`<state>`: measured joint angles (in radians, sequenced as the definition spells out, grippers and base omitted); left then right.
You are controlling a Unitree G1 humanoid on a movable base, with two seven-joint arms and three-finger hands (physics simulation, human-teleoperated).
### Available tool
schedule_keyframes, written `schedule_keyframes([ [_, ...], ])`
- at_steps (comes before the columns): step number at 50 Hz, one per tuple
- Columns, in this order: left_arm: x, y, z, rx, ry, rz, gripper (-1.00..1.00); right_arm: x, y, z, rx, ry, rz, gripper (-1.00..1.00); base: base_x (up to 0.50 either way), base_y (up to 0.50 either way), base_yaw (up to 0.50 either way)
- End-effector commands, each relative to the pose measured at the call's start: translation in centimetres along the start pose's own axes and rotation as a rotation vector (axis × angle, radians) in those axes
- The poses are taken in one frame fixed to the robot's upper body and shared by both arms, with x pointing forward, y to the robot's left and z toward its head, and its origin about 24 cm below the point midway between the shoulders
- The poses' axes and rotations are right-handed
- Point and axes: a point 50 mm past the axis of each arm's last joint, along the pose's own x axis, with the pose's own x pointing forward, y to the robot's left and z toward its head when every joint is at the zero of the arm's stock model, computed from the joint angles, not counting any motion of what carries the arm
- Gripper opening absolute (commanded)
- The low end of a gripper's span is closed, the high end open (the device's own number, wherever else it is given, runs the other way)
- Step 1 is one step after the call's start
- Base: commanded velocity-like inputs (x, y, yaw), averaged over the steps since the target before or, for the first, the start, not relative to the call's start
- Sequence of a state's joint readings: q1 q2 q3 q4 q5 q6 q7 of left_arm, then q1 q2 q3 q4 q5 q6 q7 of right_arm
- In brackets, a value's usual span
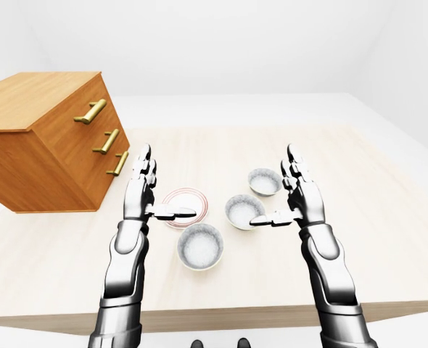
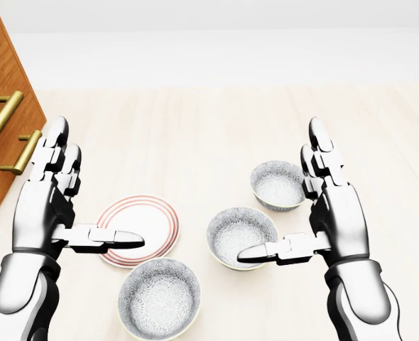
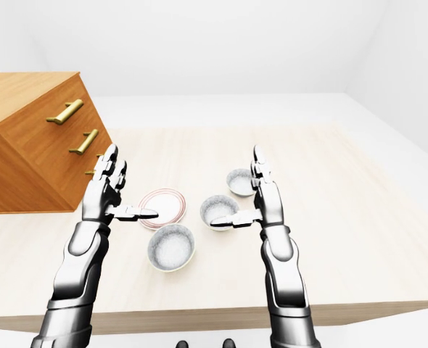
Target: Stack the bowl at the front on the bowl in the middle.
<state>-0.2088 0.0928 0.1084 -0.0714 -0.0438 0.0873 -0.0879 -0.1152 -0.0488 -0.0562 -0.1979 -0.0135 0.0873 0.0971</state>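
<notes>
Both hands are hovering released above the worktop (image 2: 216, 121), fingers extended upward and thumbs pointing inward. The left hand (image 2: 50, 202) is grasping nothing; the front bowl (image 2: 159, 298) is resting on the worktop just below and to the right of its thumb. The right hand (image 2: 330, 206) is also grasping nothing; the middle bowl (image 2: 241, 236) is sitting directly left of it, partly under the thumb tip. A third bowl (image 2: 278, 185) is lying just beside the right fingers. A red-ringed plate (image 2: 142, 227) is lying beneath the left thumb.
</notes>
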Motion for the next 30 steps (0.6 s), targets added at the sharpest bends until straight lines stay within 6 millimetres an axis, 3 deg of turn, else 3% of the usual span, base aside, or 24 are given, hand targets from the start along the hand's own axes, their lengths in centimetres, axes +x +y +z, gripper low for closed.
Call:
schedule_keyframes([
  [1,0.0,0.1,0.0,-0.001,0.000,0.003,1.00,0.1,0.0,0.2,0.000,-0.009,0.001,1.00,0.00,0.00,0.00],
  [16,-0.1,-0.2,-0.2,-0.003,0.006,0.000,1.00,-0.2,-0.6,-0.4,-0.022,0.018,-0.017,1.00,0.12,0.00,0.00],
  [24,0.0,-0.1,-0.1,0.000,0.004,0.001,1.00,1.4,-2.5,-1.3,-0.300,0.085,-0.068,1.00,0.00,0.00,0.00],
  [30,0.1,0.0,-0.1,0.003,0.003,0.002,1.00,2.9,-5.4,0.5,-0.512,-0.019,-0.035,1.00,0.00,0.00,0.00],
])
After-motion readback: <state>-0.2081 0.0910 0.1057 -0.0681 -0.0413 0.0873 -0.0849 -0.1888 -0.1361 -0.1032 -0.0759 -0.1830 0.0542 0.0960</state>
